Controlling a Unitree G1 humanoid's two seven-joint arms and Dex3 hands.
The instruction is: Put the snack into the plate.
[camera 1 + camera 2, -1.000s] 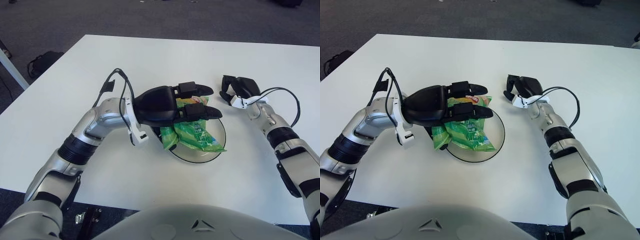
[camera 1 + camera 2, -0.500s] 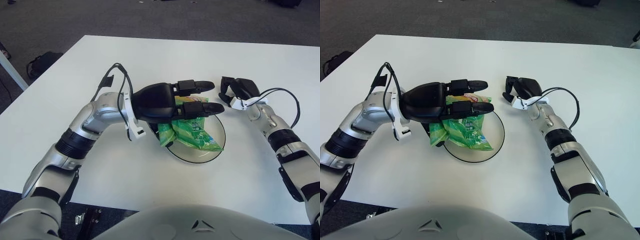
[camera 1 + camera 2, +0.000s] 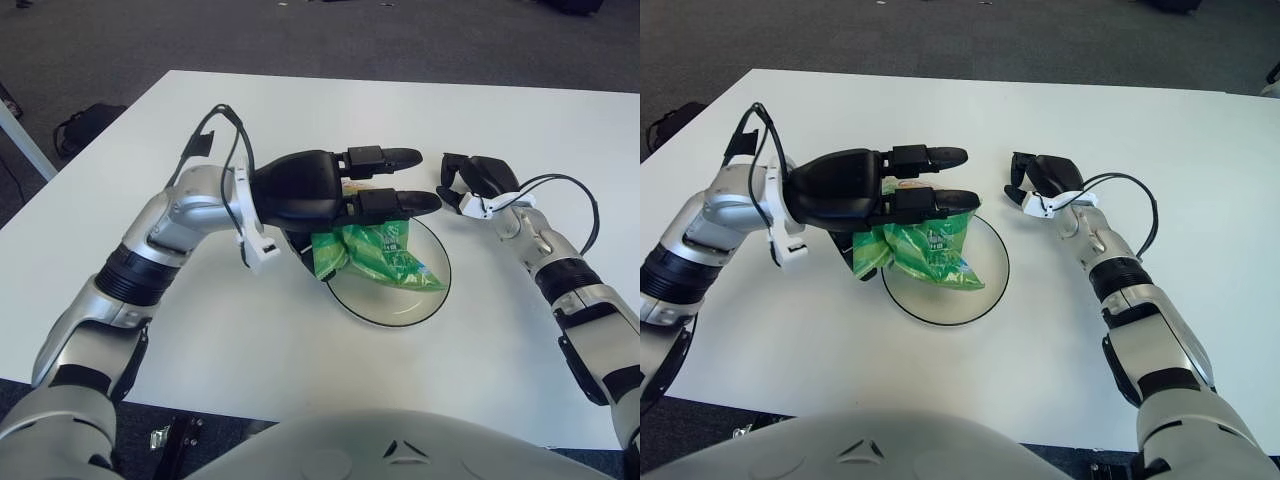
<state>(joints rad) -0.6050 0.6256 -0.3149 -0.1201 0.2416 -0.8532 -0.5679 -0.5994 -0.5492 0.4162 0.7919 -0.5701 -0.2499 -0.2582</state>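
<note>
A green snack bag [image 3: 382,256] lies in the shallow dark-rimmed plate [image 3: 400,318] at the middle of the white table [image 3: 300,110]. Its left end hangs over the plate's left rim, under my left hand [image 3: 426,180]. That hand holds the bag's upper left part with its two long fingers [image 3: 385,156] stretched straight out to the right. They hold the bag against the thumb, which shows below the palm at the bag's left end. My right hand [image 3: 472,184] shows just right of the plate, low over the table, with nothing in it.
The table's near edge runs along the bottom, its left edge slants past my left arm. A black bag [image 3: 85,125] lies on the dark floor to the left, beside a white pole [image 3: 22,138]. Loose cables loop at both wrists.
My left hand has risen and drawn back to the left, its fingers now higher and still on the bag. The bag shifted slightly up and left in the plate. The right hand has barely moved.
</note>
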